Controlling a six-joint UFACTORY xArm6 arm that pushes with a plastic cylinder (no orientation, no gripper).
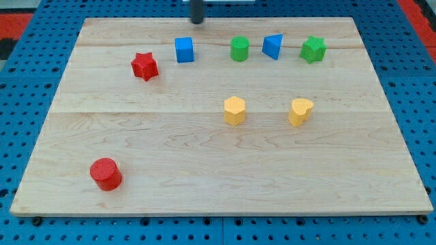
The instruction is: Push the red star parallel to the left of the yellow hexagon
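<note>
The red star (144,66) lies at the upper left of the wooden board (218,170). The yellow hexagon (234,110) sits near the board's middle, lower and well to the right of the star. My tip (197,22) is at the board's top edge, above and to the right of the red star and just above the blue cube (184,50). It touches no block.
A green cylinder (239,49), a blue triangular block (273,46) and a green star (313,49) line the top right. A yellow heart (300,111) lies right of the hexagon. A red cylinder (105,173) stands at the lower left.
</note>
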